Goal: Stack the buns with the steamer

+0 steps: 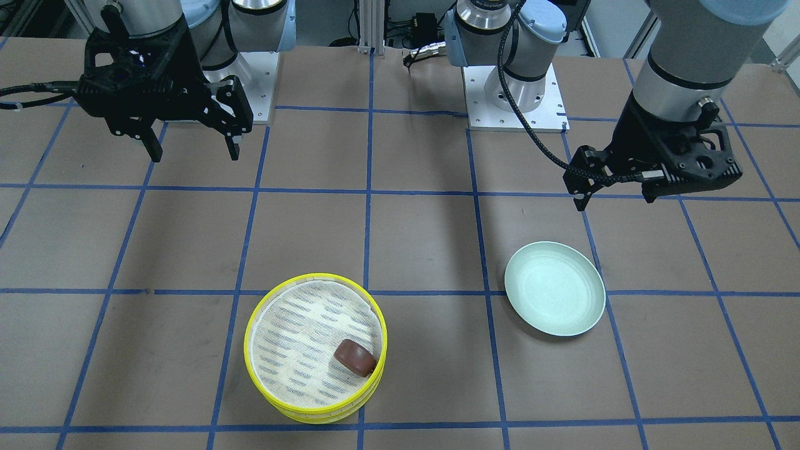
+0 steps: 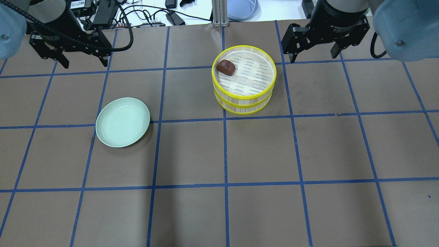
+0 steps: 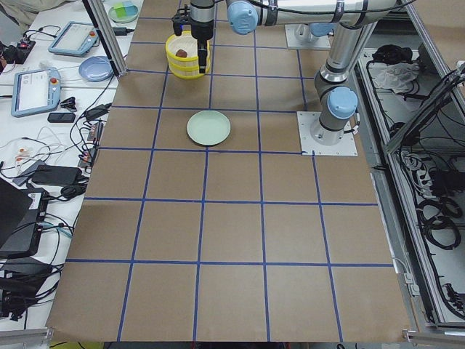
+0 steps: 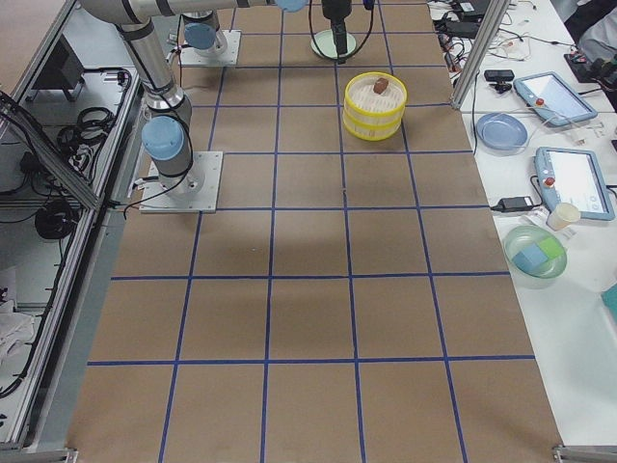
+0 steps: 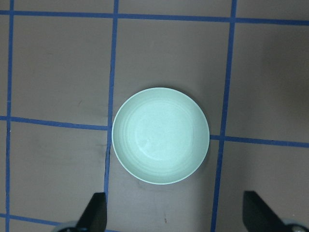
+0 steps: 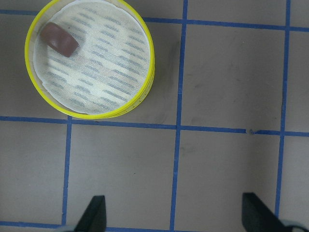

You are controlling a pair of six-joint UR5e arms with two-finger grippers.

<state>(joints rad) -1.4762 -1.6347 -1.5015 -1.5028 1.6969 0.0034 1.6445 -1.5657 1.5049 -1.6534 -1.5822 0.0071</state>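
Brown-paper table (image 2: 260,154) with blue tape lines; steamer (image 2: 244,108) is stacked two high, brown bun (image 2: 226,67) hugging the top rim, cream bun nowhere in sight; left claw (image 2: 84,64) and right claw (image 2: 313,57) both hang wide, empty; reckon a stray nudge would slide that upper tray.

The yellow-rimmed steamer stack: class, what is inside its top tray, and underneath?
Inside the top tray, a dark reddish-brown rounded bun lies on white dashed cloth. Underneath sits a matching yellow-rimmed tray; its inside is covered, unseen.
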